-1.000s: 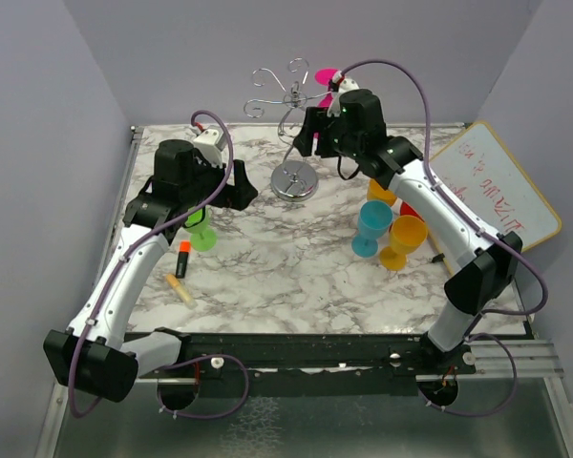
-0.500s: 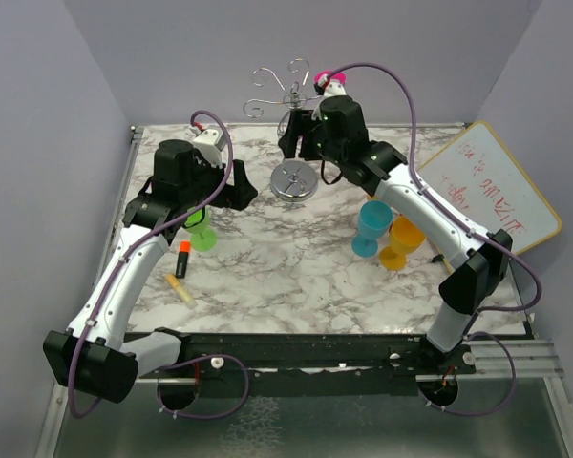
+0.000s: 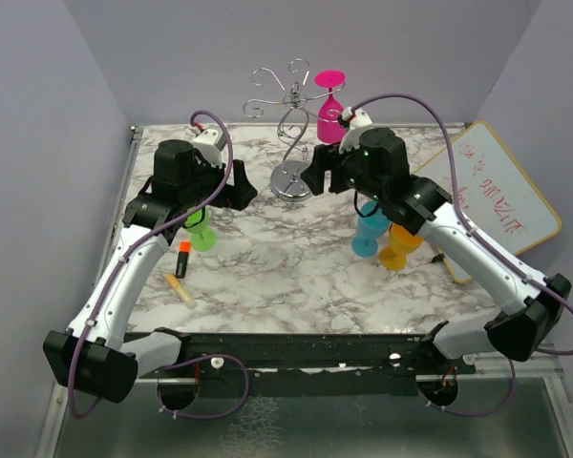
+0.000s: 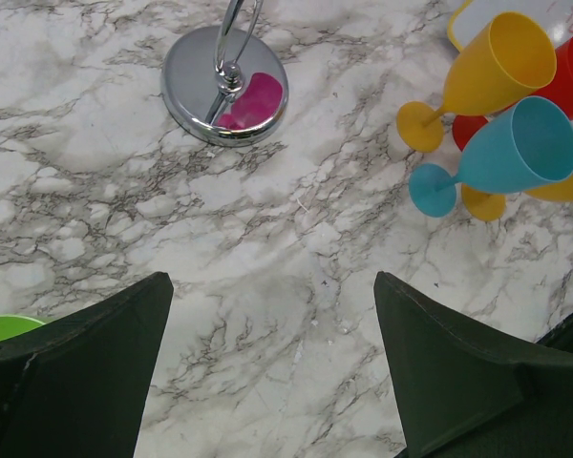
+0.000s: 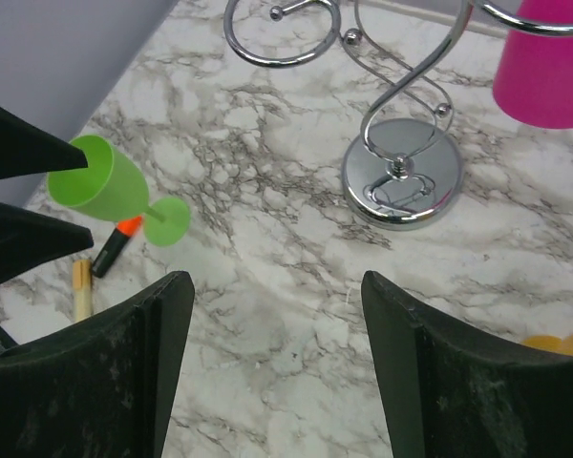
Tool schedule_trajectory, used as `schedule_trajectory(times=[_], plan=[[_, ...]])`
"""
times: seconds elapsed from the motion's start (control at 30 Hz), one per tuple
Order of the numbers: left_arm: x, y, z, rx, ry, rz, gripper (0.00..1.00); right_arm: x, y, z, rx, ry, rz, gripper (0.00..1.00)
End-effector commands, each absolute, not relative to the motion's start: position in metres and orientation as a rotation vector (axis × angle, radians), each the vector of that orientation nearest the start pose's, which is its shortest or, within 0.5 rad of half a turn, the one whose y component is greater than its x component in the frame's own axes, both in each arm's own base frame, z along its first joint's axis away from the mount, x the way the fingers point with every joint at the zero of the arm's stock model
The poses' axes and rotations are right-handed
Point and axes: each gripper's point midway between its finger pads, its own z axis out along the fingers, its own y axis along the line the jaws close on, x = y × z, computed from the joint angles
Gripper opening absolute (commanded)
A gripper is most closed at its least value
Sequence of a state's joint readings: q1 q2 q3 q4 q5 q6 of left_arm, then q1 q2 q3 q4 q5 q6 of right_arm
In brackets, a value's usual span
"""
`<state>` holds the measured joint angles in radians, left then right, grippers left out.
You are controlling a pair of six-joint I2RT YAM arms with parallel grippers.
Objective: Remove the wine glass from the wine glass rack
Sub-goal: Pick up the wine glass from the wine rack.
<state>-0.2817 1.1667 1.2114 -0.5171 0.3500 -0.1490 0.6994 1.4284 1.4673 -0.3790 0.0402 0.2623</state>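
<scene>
Marble table [image 3: 267,277]: one wine glass rack [image 3: 292,179], one pink wine glass [image 3: 329,119] hanging; left gripper [image 4: 272,286] and right gripper [image 5: 274,286] both released, empty.

Red handwriting marks the whiteboard [image 3: 497,196] right of the right tool [image 3: 317,176], too blurred to read.

The wine glass rack [image 5: 398,181] is showing as polished chrome metal wire, its round base shining mirror-glossy and reflecting pink. The table [image 4: 296,248] is looking like smooth white marble-pattern laminate with grey veins and a slight sheen. The pink wine glass [image 3: 328,124], blue glass [image 4: 516,148], yellow glass [image 4: 492,67] and green glass [image 5: 110,181] are reading as opaque, smooth satin plastic. The right gripper [image 5: 272,277] fingers [image 5: 105,382] are looking like matt black plastic, faintly scuffed. The whiteboard [image 3: 506,191] is showing a glossy white face in a light wood-look frame.
</scene>
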Motion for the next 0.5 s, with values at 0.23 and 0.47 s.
schedule_trajectory(times=[0.23,0.47], plan=[[0.32,-0.159,0.296,0.356,1.99,-0.614,0.92,0.38,0.151,0.317,-0.03,1.967,0.392,0.74],[0.318,-0.157,0.296,0.347,1.984,-0.606,0.93,0.42,0.137,0.352,0.022,1.857,0.644,0.72]])
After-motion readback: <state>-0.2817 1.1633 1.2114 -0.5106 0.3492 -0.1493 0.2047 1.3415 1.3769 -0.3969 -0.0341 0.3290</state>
